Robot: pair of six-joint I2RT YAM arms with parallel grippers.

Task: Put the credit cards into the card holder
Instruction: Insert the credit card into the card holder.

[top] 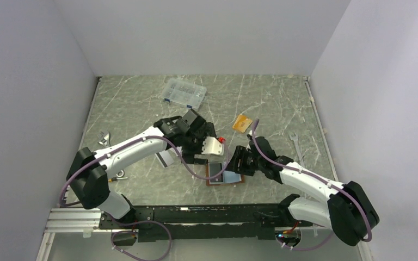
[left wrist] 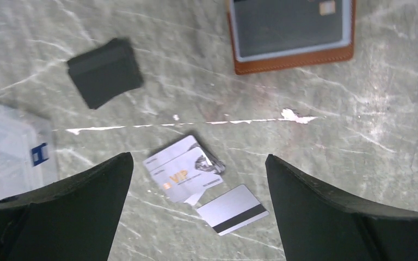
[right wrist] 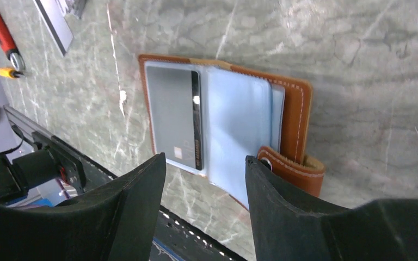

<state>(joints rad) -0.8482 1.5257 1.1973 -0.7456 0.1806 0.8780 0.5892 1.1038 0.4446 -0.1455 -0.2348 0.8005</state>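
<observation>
The brown leather card holder lies open on the marble table, strap at its right edge. A silver-grey credit card sits in its left clear sleeve. My right gripper hangs open just above the holder's right side, nothing between its fingers. My left gripper is wide open above two loose silver cards, a VIP one and a striped one. From the top view, the holder lies between both grippers, and an orange card lies further back.
A small flat black rectangle lies behind the holder. A clear compartment box stands at the back. Wrenches lie at the left and right. A red-handled tool lies left of the holder. The black base rail borders the near edge.
</observation>
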